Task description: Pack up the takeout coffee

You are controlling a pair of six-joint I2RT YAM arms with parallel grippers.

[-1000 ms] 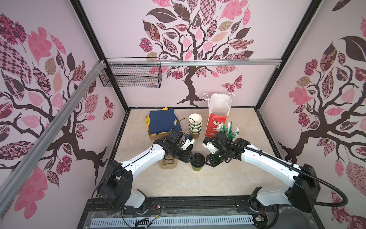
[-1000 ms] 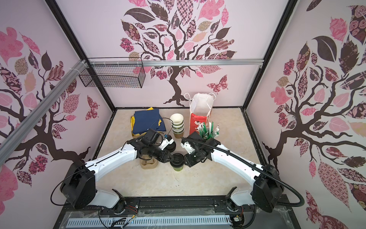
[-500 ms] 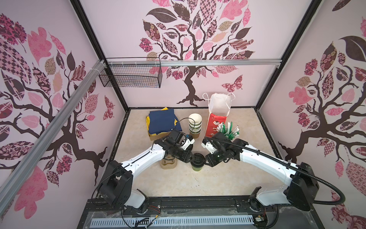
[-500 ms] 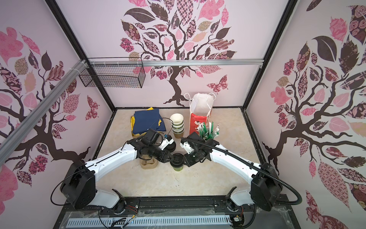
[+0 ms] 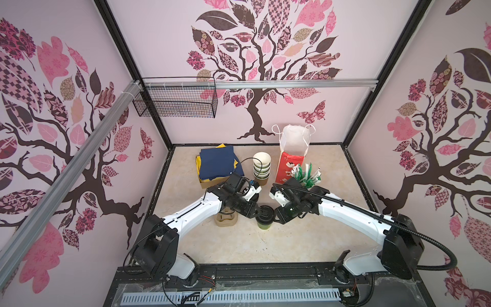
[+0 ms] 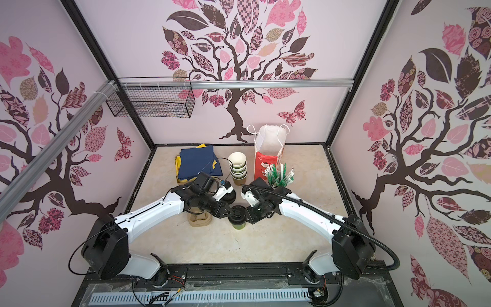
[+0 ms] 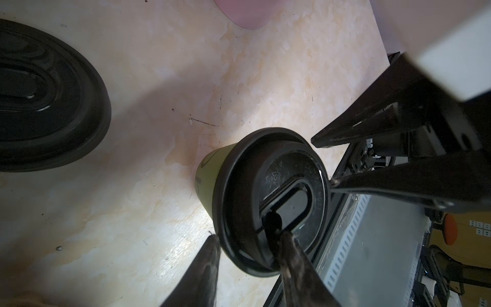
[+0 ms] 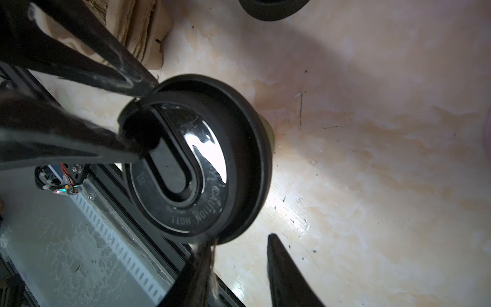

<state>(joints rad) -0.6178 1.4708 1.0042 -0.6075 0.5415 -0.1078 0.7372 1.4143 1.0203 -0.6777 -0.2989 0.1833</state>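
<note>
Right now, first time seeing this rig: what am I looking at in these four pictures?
A robot with two white arms, left arm and right arm, each ending in a two-finger gripper. Both top views come from one camera head overhead; the two close-ups come from cameras on the wrists. On the table: a green cup with a black lid on it, a stack of cups, a red bag, blue napkins, a cardboard carrier. The left gripper straddles the lid's edge, one finger outside the rim, one on top; whether it pinches, I cannot tell. The right gripper is open, one fingertip at the rim.
</note>
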